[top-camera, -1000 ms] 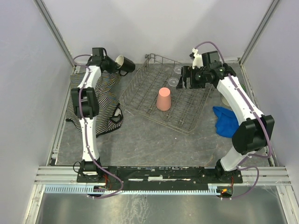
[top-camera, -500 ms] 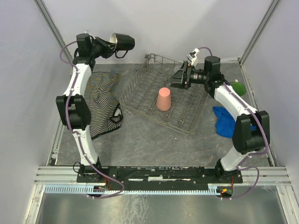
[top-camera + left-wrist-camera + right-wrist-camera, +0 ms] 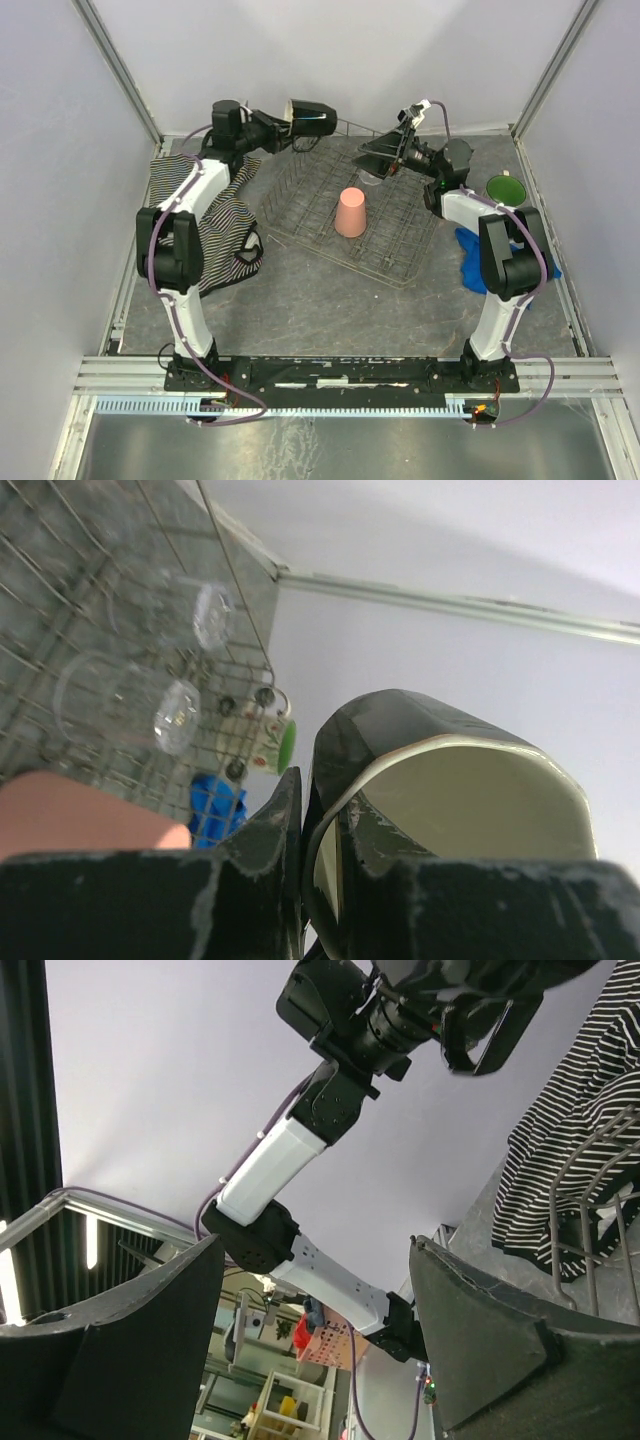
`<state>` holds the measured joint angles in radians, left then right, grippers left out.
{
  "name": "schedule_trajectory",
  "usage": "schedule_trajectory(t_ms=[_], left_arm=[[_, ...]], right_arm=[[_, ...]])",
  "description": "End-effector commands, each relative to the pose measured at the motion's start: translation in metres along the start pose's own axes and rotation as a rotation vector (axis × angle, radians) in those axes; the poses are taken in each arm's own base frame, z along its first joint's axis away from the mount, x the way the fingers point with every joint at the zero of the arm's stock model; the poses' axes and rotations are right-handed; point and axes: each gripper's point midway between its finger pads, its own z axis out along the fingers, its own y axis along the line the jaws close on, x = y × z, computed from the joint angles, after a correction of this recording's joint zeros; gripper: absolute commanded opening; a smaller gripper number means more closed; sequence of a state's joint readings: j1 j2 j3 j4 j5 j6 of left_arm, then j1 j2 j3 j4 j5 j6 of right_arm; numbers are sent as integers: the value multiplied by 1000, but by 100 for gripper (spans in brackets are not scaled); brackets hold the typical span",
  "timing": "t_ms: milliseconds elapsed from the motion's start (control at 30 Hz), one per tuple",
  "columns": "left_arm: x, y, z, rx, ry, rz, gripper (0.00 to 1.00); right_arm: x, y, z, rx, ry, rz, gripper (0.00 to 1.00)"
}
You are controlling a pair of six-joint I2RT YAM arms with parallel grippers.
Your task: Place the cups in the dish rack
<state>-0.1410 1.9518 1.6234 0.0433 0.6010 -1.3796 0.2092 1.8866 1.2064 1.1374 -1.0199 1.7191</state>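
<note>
One cup is in a grip: the left gripper (image 3: 291, 123) is clamped on the wall of the black mug (image 3: 313, 119), one finger inside its cream interior and one outside, holding it on its side in the air above the dish rack's (image 3: 404, 262) far-left corner. Inside the rack, a salmon-pink tumbler (image 3: 351, 212) stands upside down near the middle. In the left wrist view a clear glass (image 3: 118, 704) stands upside down on the wires beyond the tumbler, and a second clear glass (image 3: 198, 616) stands further toward the rack's far side. The right gripper (image 3: 379, 160) hangs over that same far part of the rack with its fingers spread wide and nothing between them, close to the mug's side of the rack. A striped cloth (image 3: 214, 216) lies crumpled to the left of the rack. To the right of the rack sit a blue cloth (image 3: 468, 244) and, beyond it, the floral mug (image 3: 503, 186) showing its green interior. Half a second ago the black mug was held high beyond the cloth, well left of the rack; it has since swung across to the rack's corner. The right arm has folded back and tilted its gripper upward, while the tumbler has not moved.
</note>
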Motion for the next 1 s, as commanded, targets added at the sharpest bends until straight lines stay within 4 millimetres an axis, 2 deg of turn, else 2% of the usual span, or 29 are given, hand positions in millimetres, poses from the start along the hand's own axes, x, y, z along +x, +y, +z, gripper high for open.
schedule_trajectory(t_ms=[0,100,233,467,800,967], left_arm=[[36,-109,-31,271,35,21,3],[54,-115,-26,282,68,-27,3],[80,-119,-19,309,116,-125,3],[116,-123,-12,305,170,-172,3],[145,-124,-9,303,192,-150,3],[156,-124,-8,307,198,-139,3]], right_arm=[[10,34,-1,-71,26,-116,82],[12,23,0,-20,31,-111,83],[11,19,0,-23,16,-115,82],[8,6,-1,12,-21,-139,81],[-3,8,6,11,-79,-163,79],[-5,11,8,-4,-97,-170,72]])
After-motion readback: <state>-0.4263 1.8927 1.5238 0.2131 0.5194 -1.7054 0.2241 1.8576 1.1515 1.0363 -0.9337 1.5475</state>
